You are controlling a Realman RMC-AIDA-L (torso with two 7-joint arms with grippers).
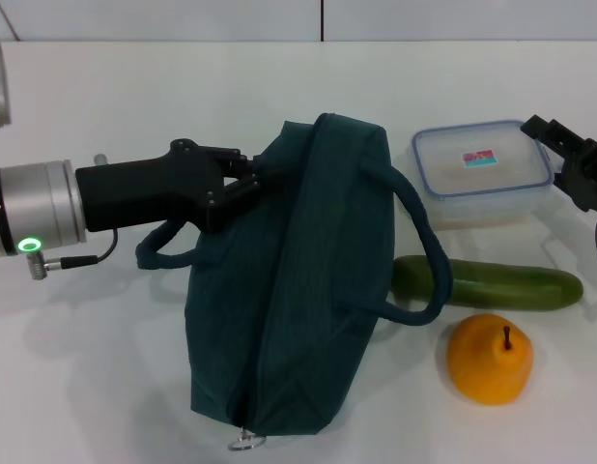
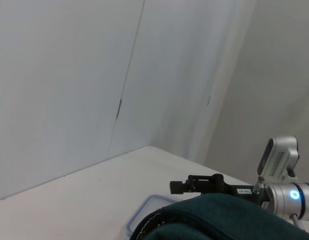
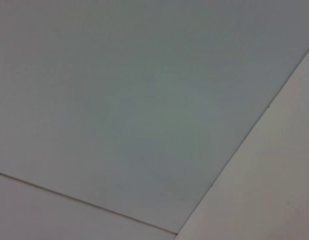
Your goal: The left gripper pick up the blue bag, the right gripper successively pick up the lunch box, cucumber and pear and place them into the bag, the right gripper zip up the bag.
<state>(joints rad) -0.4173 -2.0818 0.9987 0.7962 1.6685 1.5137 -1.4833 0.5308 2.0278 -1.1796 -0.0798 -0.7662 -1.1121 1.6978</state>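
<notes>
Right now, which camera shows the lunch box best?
Head view: the lunch box shows whole, lid and label up, the right gripper beside it. Left wrist view catches one corner behind the blue bag. Right wrist view shows none.

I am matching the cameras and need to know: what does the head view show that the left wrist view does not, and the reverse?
Only the head view shows the left gripper at the blue bag's side, the cucumber, the pear and the bag's zipper ring. Only the left wrist view shows more than the foot of the wall panels behind the table. Both show the bag, the lunch box and the right gripper by the box.
</notes>
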